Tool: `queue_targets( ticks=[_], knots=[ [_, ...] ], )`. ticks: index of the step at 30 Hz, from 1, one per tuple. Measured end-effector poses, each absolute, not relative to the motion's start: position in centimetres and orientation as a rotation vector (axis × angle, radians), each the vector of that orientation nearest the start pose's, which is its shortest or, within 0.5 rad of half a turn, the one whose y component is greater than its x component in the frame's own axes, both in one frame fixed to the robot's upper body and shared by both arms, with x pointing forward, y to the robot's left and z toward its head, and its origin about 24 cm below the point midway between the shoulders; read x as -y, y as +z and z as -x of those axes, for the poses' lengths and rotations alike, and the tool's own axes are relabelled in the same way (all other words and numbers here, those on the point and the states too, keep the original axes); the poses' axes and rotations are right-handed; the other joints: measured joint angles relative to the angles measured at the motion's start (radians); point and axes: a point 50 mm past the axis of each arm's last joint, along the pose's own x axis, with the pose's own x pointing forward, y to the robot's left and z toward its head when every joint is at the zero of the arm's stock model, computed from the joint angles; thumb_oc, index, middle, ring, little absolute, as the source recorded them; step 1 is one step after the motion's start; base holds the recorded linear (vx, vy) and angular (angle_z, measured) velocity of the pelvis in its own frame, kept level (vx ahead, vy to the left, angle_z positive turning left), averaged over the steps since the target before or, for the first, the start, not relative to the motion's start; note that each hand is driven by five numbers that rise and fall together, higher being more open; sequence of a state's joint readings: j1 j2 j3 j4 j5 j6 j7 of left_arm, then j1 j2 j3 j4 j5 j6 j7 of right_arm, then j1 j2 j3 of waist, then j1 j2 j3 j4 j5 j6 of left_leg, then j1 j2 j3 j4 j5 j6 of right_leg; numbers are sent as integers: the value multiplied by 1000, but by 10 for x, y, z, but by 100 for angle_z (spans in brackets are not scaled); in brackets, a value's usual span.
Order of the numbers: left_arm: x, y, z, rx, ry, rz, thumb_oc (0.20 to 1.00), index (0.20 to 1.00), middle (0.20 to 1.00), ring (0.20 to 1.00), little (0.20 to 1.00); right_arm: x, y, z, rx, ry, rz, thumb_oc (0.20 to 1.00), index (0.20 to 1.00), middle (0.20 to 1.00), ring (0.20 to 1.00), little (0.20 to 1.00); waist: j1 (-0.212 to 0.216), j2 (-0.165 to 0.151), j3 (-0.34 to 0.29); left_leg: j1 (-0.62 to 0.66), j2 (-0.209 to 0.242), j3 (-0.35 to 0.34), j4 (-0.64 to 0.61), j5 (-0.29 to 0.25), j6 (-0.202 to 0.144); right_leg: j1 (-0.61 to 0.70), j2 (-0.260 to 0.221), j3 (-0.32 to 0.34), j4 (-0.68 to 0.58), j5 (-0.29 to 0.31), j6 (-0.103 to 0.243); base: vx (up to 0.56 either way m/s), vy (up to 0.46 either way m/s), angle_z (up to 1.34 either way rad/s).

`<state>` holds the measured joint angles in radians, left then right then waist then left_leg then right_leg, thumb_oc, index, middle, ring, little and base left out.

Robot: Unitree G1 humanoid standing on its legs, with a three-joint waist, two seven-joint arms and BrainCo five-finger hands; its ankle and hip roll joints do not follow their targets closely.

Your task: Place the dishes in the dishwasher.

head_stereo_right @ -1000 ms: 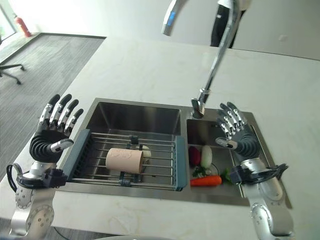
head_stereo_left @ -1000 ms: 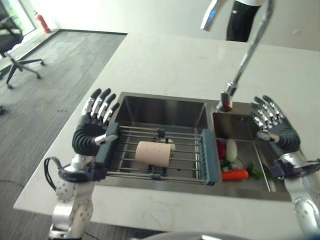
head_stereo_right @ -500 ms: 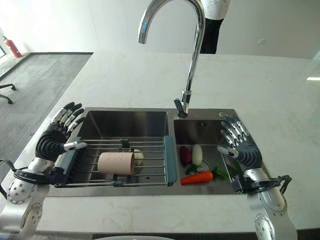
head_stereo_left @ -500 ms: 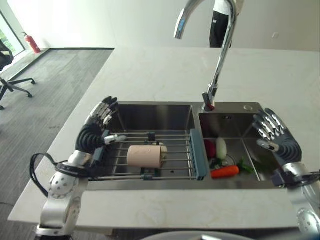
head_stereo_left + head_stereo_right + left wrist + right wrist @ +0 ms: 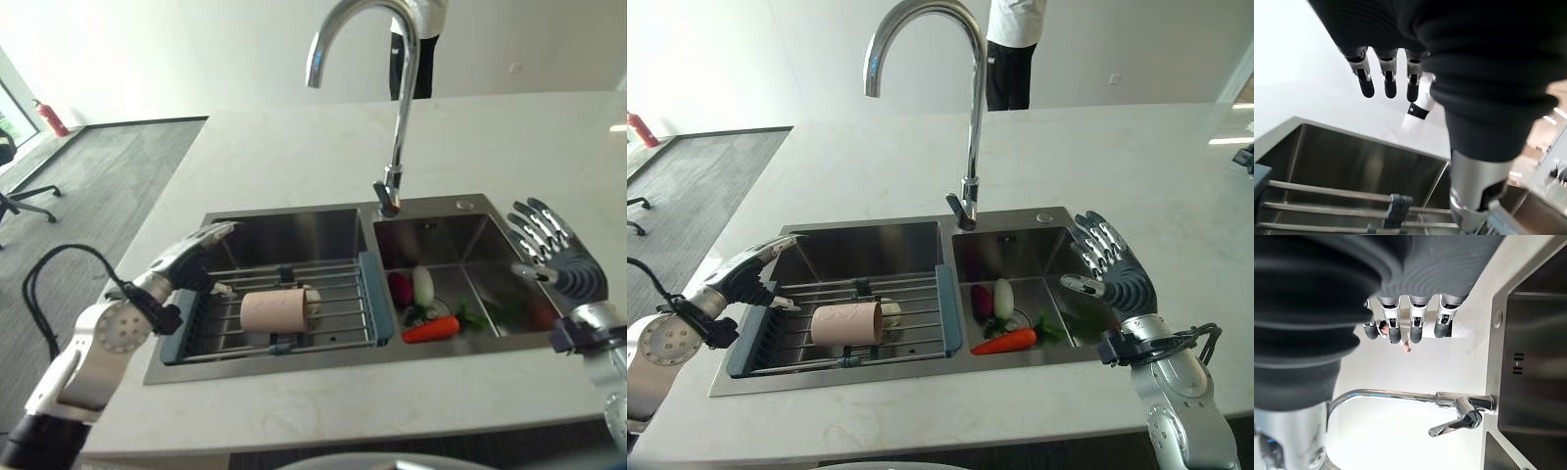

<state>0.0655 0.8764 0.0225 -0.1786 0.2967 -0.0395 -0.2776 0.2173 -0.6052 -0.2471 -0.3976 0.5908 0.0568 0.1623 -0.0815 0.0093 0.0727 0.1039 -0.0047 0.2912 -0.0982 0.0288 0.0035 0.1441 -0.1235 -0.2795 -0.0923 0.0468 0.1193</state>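
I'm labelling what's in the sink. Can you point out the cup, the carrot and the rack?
cup [image 5: 846,324]: right eye view, on the middle of its side, lying on the rack.
carrot [image 5: 1005,341]: right eye view, mid-length.
rack [image 5: 948,308]: right eye view, on its blue end piece by the divider.

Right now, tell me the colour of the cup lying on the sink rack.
Pale pink cylindrical cup, lying on its side; clearest in the right eye view.
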Motion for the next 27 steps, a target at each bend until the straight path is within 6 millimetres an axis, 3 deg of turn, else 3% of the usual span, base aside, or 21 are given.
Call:
queue_targets(
  ticks=[9,21,25,27],
  knots=[
    [-261,93,-244,-146,-402,-1215,1000,1000,1000,1000,1000,261,131,-211,167,139,84,1000,1000,1000,1000,1000,-21,-12,-32,-7,15,23,0,1,-1,-19,14,26,0,-17,-20,5,3,-9],
    [-275,56,-240,-341,-395,-1211,1000,1000,1000,1000,1000,260,132,-211,169,151,88,1000,1000,1000,1000,1000,-26,-13,-36,0,20,48,-1,2,-3,-23,18,49,-1,-14,-21,-13,-12,-6],
    [-273,55,-240,-343,-398,-1211,1000,1000,1000,1000,1000,260,132,-211,170,152,96,1000,1000,1000,1000,1000,-26,-13,-36,0,20,50,-1,2,-3,-23,18,50,0,-14,-20,0,0,0],
    [-272,43,-237,-376,-421,-1220,1000,1000,1000,1000,1000,259,131,-211,170,158,90,1000,1000,1000,1000,1000,-27,-14,-36,2,20,50,-1,2,-3,-22,18,51,-1,-17,-17,0,0,0]
  ],
)
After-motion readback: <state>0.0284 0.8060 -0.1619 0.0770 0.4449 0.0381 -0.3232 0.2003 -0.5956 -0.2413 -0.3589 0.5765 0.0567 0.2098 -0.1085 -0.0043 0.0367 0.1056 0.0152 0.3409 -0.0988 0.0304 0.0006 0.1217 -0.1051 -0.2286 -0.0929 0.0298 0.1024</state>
